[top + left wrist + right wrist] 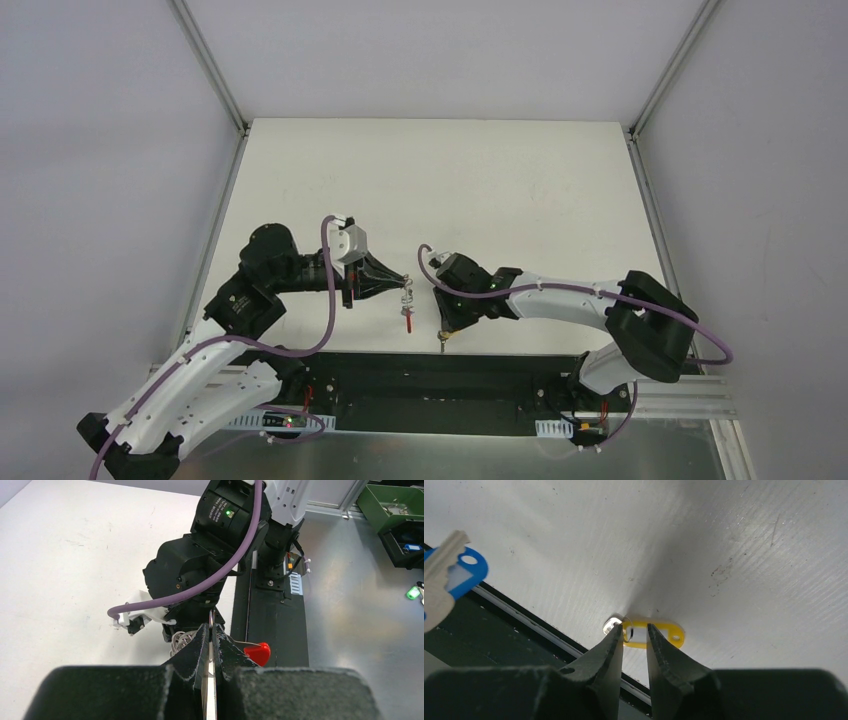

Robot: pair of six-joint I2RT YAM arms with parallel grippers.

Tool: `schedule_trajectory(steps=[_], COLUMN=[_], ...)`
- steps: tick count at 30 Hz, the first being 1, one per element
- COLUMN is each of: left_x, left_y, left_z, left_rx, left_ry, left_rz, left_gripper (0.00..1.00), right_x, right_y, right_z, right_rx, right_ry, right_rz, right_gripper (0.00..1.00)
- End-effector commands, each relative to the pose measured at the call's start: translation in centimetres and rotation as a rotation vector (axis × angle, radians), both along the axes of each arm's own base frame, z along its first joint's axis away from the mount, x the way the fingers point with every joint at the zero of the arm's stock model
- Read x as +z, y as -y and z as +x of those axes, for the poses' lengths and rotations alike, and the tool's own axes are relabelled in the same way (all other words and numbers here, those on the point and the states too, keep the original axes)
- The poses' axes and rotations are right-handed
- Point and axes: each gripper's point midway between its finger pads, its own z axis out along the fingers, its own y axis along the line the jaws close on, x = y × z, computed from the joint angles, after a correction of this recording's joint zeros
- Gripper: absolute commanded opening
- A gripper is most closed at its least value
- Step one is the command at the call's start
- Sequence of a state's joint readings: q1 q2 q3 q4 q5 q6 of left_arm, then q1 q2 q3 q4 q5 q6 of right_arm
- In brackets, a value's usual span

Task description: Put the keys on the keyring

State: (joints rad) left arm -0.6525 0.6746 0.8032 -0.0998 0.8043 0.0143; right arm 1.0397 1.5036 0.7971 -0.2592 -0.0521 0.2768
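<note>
One blue key tag (411,547) in black bin (392,550); green bin (380,517) alongside

Both arms bend inward toward each other. The left gripper (405,284) is clamped tight; the right gripper (443,333) points down, fingers narrowly parted.

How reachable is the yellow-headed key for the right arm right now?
Likely yes: the right tool hovers right at the yellow-headed key, jaws parted over its ring end, and nothing lies between them.
</note>
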Motion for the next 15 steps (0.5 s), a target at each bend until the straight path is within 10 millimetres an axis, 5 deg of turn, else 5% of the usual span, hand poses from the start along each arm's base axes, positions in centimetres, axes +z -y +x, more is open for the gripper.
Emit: schedule_trajectory(steps=[1,15], left_x=[1.72,1.83], left_y=[-0.15,-0.28], left_z=[-0.27,-0.36], left_rx=[-0.016,-0.017], left_ry=[0.062,0.071], left_rz=[-0.052,-0.055], left_gripper=[0.00,0.00], right_x=[0.59,0.98], right_y=[-0.56,-0.86], right_z=[0.09,-0.24], right_rx=[-0.001,0.000], right_ry=[0.005,-0.003], right_rz=[-0.004,-0.002], right_gripper=[0.26,0.14])
